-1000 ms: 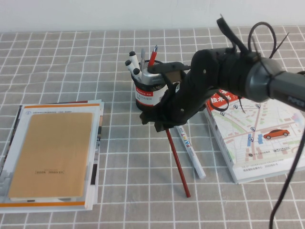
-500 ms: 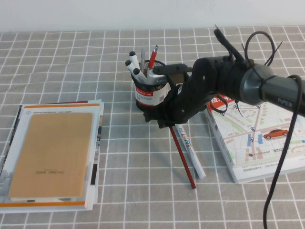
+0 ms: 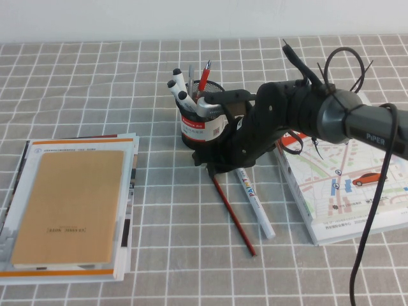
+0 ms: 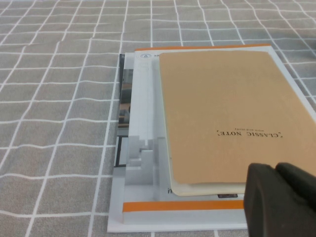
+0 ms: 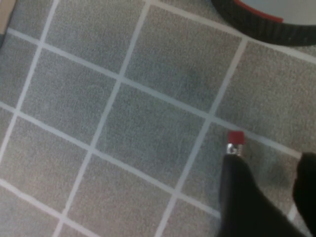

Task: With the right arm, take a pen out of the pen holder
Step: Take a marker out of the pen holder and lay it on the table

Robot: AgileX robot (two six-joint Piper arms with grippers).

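The black mesh pen holder (image 3: 199,131) stands mid-table with several pens and markers upright in it. A red pencil (image 3: 234,217) lies flat on the cloth in front of it, its eraser end (image 5: 236,138) beside one finger of my right gripper. My right gripper (image 3: 220,167) hangs low just in front of the holder's base (image 5: 276,24), over the pencil's upper end. Its jaws (image 5: 270,163) stand open with bare cloth showing in the gap. My left gripper (image 4: 279,170) is shut and empty in front of the tan notebook (image 4: 232,113).
A white marker (image 3: 255,204) lies next to the red pencil. A map book (image 3: 344,185) lies to the right under the right arm. The stack of books with the tan notebook (image 3: 70,207) fills the front left.
The red pencil was held tilted in the right gripper; the gripper sank toward the table and opened, and the pencil now lies flat on the cloth.
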